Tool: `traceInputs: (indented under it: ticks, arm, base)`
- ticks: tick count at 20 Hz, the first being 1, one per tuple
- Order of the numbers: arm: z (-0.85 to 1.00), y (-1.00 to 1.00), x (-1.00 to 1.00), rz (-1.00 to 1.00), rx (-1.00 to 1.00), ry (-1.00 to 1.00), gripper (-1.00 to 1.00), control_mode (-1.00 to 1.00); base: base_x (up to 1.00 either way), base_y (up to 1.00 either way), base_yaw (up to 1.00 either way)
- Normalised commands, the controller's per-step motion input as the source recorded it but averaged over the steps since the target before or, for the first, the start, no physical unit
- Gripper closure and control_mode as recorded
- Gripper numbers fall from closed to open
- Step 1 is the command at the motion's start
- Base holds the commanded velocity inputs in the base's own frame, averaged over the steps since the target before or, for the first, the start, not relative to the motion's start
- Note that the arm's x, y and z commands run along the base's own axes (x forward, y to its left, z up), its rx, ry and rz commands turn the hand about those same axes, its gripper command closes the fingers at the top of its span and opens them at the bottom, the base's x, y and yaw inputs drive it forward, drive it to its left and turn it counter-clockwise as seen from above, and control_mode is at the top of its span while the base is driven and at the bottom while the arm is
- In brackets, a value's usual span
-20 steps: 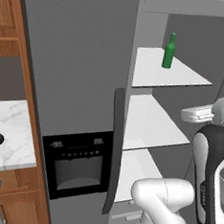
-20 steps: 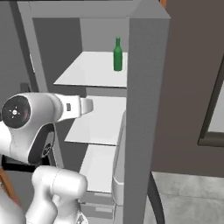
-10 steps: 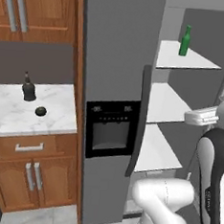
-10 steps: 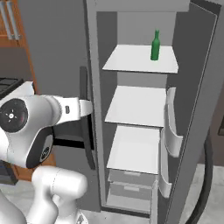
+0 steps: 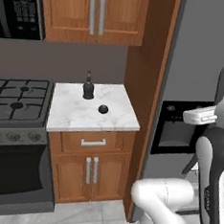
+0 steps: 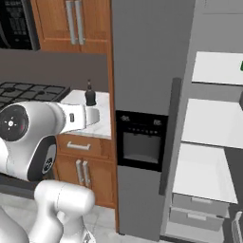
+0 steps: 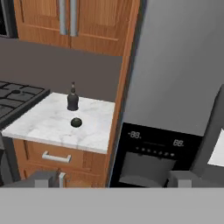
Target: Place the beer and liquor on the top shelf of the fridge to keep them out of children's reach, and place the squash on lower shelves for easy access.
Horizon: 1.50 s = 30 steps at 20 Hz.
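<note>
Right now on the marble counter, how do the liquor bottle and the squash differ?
The liquor is taller, with a thin neck and stopper; the squash is a low round ball. The liquor stands nearer the back wall; the squash sits nearer the counter's front edge, apart from it. Both are very dark and rest on the marble counter.

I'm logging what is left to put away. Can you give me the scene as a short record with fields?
liquor: upright on the marble counter, near the back wall
squash: on the same counter, in front of the liquor, apart from it
fridge: door open, white shelves showing
stove: left of the counter
gripper: open, holding nothing
</note>
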Motion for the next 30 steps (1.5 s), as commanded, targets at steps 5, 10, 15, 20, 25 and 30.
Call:
traceInputs:
  ticks: [5,10,15,20,25,30]
  arm:
    - [0.00,0.00,0.00,0.00,0.00,0.00,-1.00,1.00]
    - [0.00,0.00,0.00,0.00,0.00,0.00,-1.00,1.00]
    - [0.00,0.00,0.00,0.00,0.00,0.00,-1.00,1.00]
    - [0.00,0.00,0.00,0.00,0.00,0.00,-1.00,1.00]
    - [0.00,0.00,0.00,0.00,0.00,0.00,-1.00,1.00]
    - [0.00,0.00,0.00,0.00,0.00,0.00,-1.00,1.00]
  base:
    - [0.28,0.97,-0.03]
    - [0.24,0.76,-0.26]
    - [0.39,0.67,-0.39]
    - [0.52,0.59,-0.40]
    - [0.53,0.64,-0.37]
    - [0.55,0.71,-0.31]
